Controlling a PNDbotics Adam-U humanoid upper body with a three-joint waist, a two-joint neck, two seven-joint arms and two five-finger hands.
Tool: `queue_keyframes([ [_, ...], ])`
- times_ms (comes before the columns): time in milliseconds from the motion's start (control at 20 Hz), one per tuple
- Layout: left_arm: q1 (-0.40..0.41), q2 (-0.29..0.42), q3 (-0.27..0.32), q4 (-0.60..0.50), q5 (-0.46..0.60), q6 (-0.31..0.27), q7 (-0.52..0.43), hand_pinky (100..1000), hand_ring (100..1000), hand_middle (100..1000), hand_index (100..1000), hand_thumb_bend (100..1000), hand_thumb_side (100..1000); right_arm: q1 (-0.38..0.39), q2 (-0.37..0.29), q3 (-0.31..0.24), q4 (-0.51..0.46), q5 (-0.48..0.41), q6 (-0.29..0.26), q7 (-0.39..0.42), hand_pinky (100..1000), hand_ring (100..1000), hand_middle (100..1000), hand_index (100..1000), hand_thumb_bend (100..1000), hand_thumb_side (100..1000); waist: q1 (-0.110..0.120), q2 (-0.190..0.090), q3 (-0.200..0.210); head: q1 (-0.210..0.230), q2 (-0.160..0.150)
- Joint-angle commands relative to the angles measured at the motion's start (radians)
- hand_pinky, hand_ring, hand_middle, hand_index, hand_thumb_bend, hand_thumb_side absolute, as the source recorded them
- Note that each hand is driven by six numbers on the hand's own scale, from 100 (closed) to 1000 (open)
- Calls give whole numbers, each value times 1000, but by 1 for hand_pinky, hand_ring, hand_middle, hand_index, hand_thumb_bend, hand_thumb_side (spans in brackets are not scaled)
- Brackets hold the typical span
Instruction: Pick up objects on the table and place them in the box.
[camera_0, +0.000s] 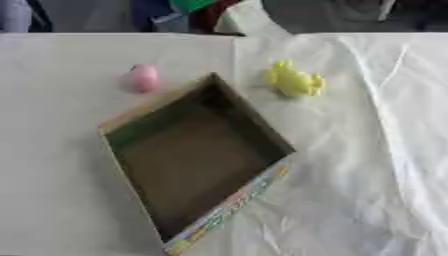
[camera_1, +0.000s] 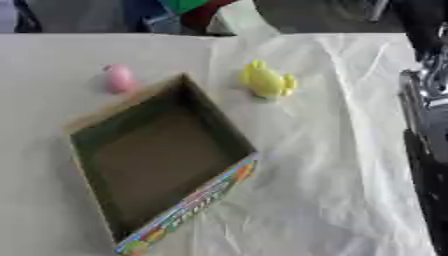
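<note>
An open cardboard box (camera_0: 131, 120) with a colourful printed side lies turned like a diamond in the middle of the table, and its brown inside holds nothing. A small pink rounded object (camera_0: 143, 77) rests on the cloth just off the box's upper left wall. A yellow toy (camera_0: 294, 81) sits off the box's upper right wall, apart from it. Black and silver parts of my right arm (camera_1: 427, 105) run along the right edge of the right eye view, well clear of both objects. I cannot make out its hand. My left hand shows in neither view.
A white, wrinkled cloth (camera_0: 367, 150) covers the table, with folds on the right half. The table's far edge (camera_0: 105, 34) runs along the top, with dark and coloured shapes behind it.
</note>
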Motion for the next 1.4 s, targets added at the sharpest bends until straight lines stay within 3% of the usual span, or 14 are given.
queue_keyframes([
  [50, -4, 14, 8, -17, -3, -1, 4, 497, 619, 639, 733, 100, 960, -21, -27, 1, -2, 13, 10, 10, 601, 590, 462, 719, 100, 435, 2, -17, -1, -2, 1],
  [250, -3, 15, 5, -17, -2, 0, 1, 497, 619, 639, 733, 100, 960, -77, -64, 40, 39, 59, 45, 62, 612, 609, 477, 740, 100, 424, 1, -18, 0, -7, 3],
  [400, -1, 17, 1, -17, -1, 0, -4, 497, 619, 639, 733, 100, 960, -160, -106, 95, 104, 138, 77, 138, 623, 627, 497, 761, 100, 402, 2, -21, 4, -13, 5],
  [750, 5, 19, -6, -17, 3, 2, -14, 497, 619, 639, 733, 100, 960, -403, -160, 226, 332, 456, 121, 356, 689, 737, 635, 853, 100, 224, 2, -26, 13, -24, 9],
  [1100, 8, 23, -12, -17, 6, 4, -23, 497, 619, 639, 734, 100, 960, -598, -120, 318, 574, 710, 92, 558, 716, 777, 720, 885, 100, 198, 0, -32, 15, -33, 12],
  [1400, 8, 26, -15, -17, 10, 5, -28, 497, 619, 640, 733, 100, 959, -691, -73, 345, 800, 802, 47, 612, 718, 781, 730, 886, 100, 206, -2, -37, 17, -35, 9],
])
